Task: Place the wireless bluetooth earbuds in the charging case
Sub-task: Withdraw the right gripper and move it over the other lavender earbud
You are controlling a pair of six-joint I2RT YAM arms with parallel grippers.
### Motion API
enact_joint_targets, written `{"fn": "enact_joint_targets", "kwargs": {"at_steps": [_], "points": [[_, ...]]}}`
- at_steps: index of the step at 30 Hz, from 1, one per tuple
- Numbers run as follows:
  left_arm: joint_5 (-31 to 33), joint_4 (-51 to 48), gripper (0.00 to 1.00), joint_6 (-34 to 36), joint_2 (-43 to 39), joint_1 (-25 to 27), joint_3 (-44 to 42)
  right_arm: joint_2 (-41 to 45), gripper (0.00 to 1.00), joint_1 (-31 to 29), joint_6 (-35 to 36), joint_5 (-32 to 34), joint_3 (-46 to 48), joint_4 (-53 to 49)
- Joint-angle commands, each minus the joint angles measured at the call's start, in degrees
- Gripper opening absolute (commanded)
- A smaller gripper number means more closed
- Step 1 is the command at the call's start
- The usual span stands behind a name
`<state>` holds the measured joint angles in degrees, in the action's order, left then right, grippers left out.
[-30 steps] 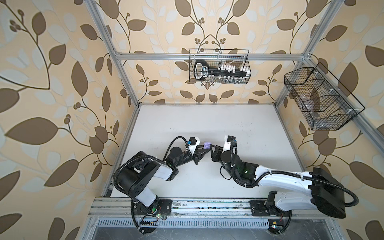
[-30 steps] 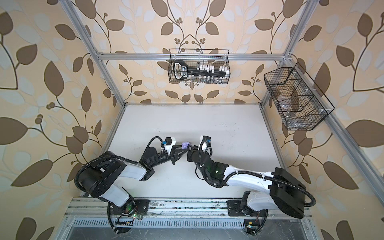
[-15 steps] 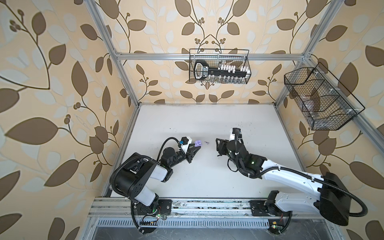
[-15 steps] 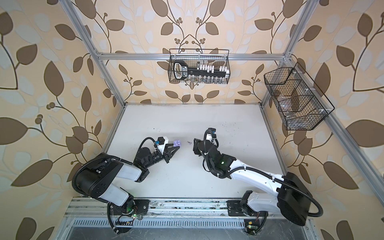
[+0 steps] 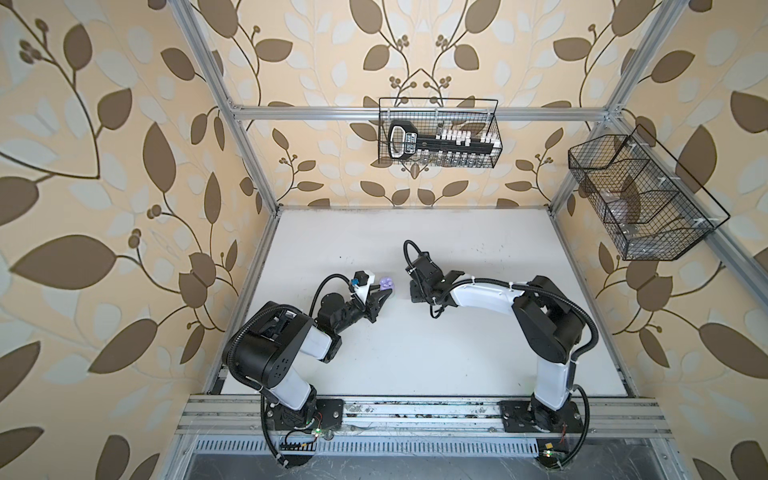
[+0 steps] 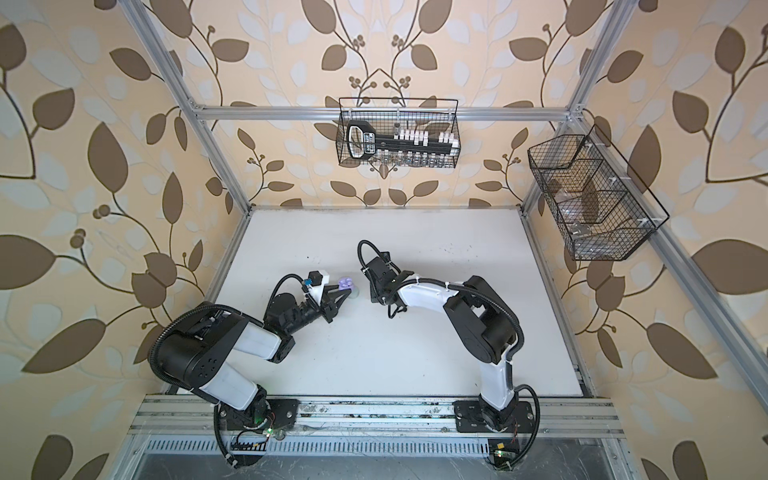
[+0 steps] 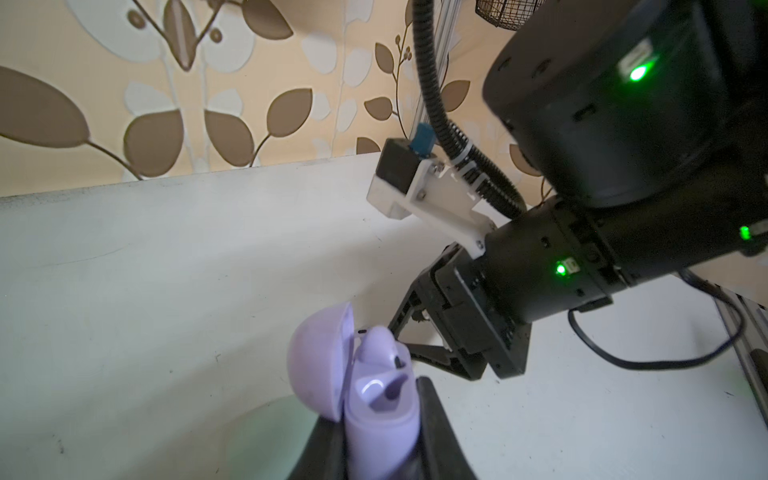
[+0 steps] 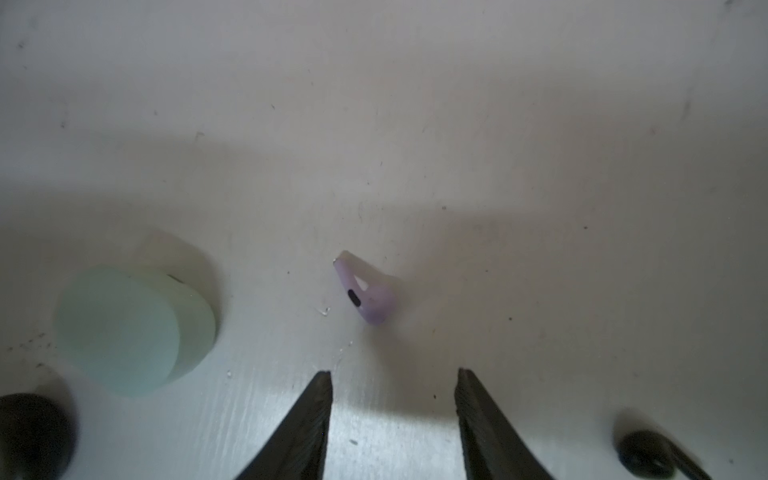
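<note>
My left gripper [image 7: 379, 424] is shut on the body of a lilac charging case [image 7: 380, 411]. The case's lid [image 7: 320, 357] stands open, and one lilac earbud [image 7: 380, 345] sits in a socket; the socket beside it is empty. In both top views the case [image 5: 387, 284] [image 6: 345, 284] shows at the left gripper's tip. A second lilac earbud [image 8: 372, 297] lies loose on the white table, just ahead of my right gripper [image 8: 395, 374]. That gripper is open, empty, and points down at the table [image 5: 417, 291].
In the right wrist view a pale mint case [image 8: 124, 328] lies on the table, with a round black thing [image 8: 29, 432] near it. A black earbud [image 8: 648, 457] lies on the other side of the jaws. Two wire baskets [image 5: 438, 133] [image 5: 640, 195] hang on the walls.
The two grippers were together at the lilac case and have drawn apart. The right arm has moved down toward the table; the left has pulled left with the case.
</note>
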<state>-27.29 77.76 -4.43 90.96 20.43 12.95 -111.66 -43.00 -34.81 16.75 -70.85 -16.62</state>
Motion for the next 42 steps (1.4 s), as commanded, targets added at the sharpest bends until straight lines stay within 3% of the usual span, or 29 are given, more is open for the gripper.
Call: {"fn": "enact_joint_targets", "kwargs": {"at_steps": [1,9,42], "points": [[-0.3,3.8,0.0,0.3,-0.5,-1.0,0.1,-0.8,0.5,-0.3,1.4,-0.4,-2.0,-2.3],[-2.3,3.9,0.0,-0.3,-1.1,-1.0,0.1,-1.8,0.49,0.3,1.3,3.5,-1.8,-3.6],[-3.4,3.9,0.0,0.7,-3.9,-1.0,-1.7,-11.2,0.47,4.5,2.1,0.1,-8.7,-3.2]]}}
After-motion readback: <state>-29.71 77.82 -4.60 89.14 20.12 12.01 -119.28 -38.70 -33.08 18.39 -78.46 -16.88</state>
